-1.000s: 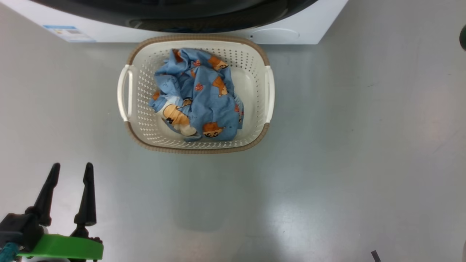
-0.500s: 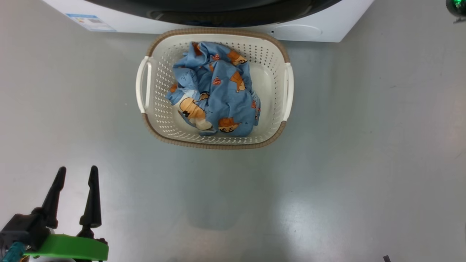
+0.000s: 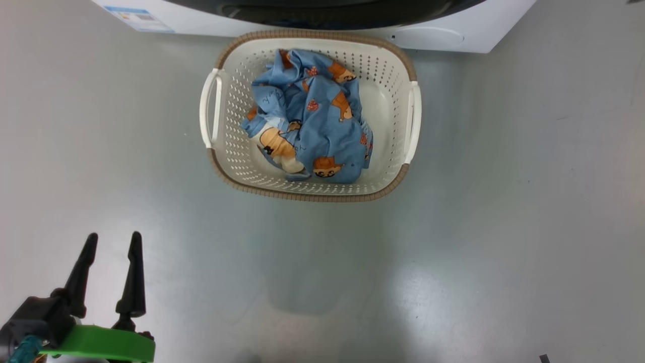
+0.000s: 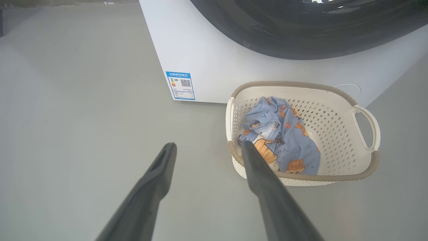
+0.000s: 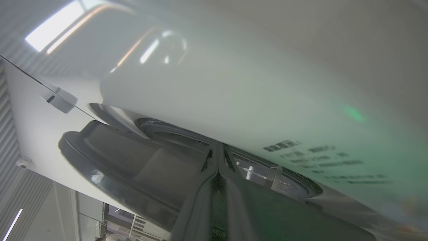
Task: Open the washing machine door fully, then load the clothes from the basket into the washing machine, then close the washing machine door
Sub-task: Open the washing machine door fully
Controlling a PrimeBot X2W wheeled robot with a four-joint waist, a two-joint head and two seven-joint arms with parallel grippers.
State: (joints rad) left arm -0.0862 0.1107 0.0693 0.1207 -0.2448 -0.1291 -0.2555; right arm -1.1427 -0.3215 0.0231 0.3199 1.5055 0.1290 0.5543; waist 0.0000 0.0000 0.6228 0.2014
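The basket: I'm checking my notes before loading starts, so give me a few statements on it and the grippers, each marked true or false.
1. The clothes lie in the basket. True.
2. The left gripper holds the clothes. False: it is open, empty and well apart from the basket.
3. The basket stands upright, close in front of the washing machine. True.
4. The right gripper is open. False: its fingers are shut together.

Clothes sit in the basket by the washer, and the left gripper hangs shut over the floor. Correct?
No: the left gripper is open, fingers apart, in the head view. The clothes do sit in the basket by the washer.
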